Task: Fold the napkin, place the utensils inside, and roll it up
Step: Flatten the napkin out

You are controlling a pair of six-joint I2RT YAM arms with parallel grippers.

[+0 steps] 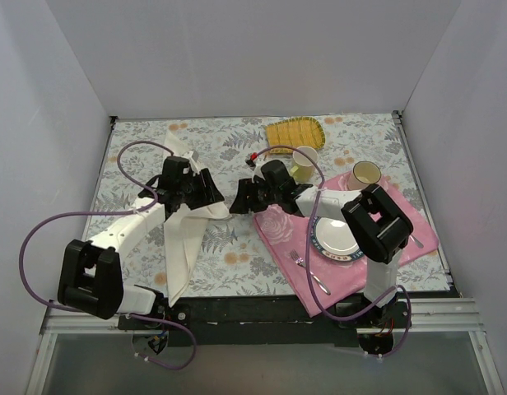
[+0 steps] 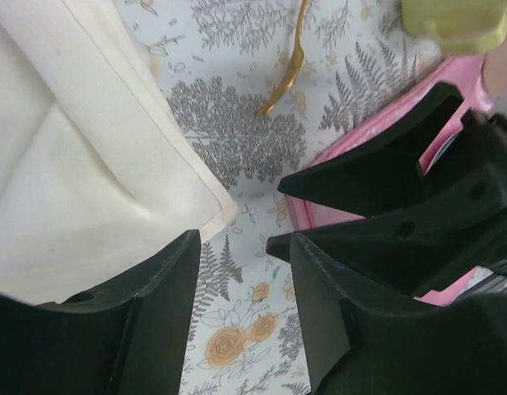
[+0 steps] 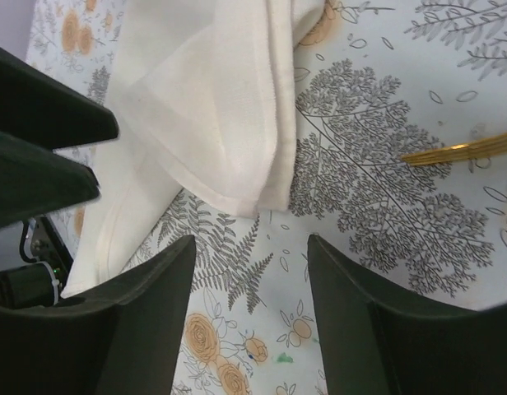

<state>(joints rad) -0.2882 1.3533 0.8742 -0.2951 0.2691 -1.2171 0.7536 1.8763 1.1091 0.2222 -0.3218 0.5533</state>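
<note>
The cream-white napkin (image 1: pixel 183 239) lies folded into a long strip on the flowered tablecloth. One corner (image 2: pixel 225 212) points toward the centre, and it also shows in the right wrist view (image 3: pixel 204 99). My left gripper (image 1: pixel 216 196) (image 2: pixel 241 247) is open and empty, low over the cloth just beside that corner. My right gripper (image 1: pixel 239 202) (image 3: pixel 252 247) is open and empty, facing it from the other side, tips close to the left one. The gold utensil (image 2: pixel 290 62) (image 3: pixel 467 148) lies on the tablecloth beyond the napkin corner. It is hidden in the top view.
A pink placemat (image 1: pixel 352 276) at right carries a plate (image 1: pixel 336 236), a glass (image 1: pixel 276 224), a silver fork (image 1: pixel 299 259) and a spoon (image 1: pixel 322 285). Two mugs (image 1: pixel 305 159) (image 1: pixel 365 174) and a yellow ribbed mat (image 1: pixel 293 132) are behind.
</note>
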